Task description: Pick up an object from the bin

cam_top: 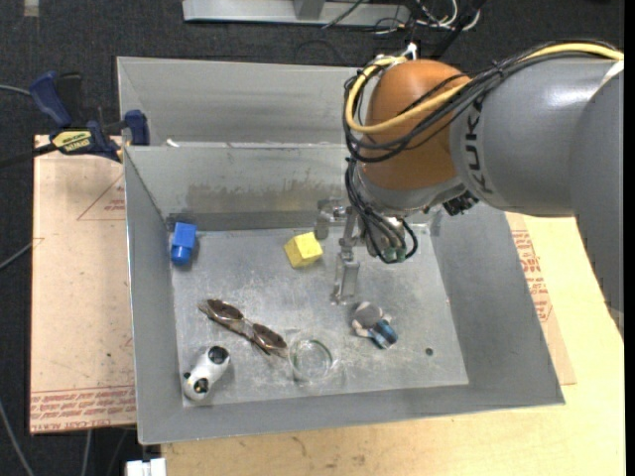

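As gripper (344,284) hangs, yellow cube (304,250) nearby.

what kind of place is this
Most likely a robotics lab: a KUKA arm reaches into a grey metal bin of small loose things like a yellow block and sunglasses, with cables trailing on the floor behind.

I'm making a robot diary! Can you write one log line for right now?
gripper low in middle of bin | yellow block close by | small grey-blue thing close by | nothing lifted yet
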`<action>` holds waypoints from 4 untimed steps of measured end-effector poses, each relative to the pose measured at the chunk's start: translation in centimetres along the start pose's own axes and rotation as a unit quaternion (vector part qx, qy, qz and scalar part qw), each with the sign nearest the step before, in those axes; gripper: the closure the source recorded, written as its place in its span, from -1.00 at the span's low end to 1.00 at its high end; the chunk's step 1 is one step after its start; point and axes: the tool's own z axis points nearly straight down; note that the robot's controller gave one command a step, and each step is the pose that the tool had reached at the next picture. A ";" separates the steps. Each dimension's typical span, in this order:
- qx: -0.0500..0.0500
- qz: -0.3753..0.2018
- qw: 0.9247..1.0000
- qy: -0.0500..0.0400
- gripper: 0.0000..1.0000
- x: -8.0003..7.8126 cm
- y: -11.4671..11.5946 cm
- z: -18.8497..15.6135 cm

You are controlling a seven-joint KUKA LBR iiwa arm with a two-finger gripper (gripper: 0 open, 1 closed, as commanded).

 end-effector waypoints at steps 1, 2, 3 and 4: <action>0.000 0.001 1.000 -0.004 -1.00 -0.1 0.0 -0.5; -0.001 0.013 1.000 -0.005 -1.00 4.7 6.8 7.9; 0.001 -0.032 0.999 -0.001 -1.00 4.9 6.9 5.0; 0.000 0.019 1.000 -0.005 -1.00 7.5 11.8 5.6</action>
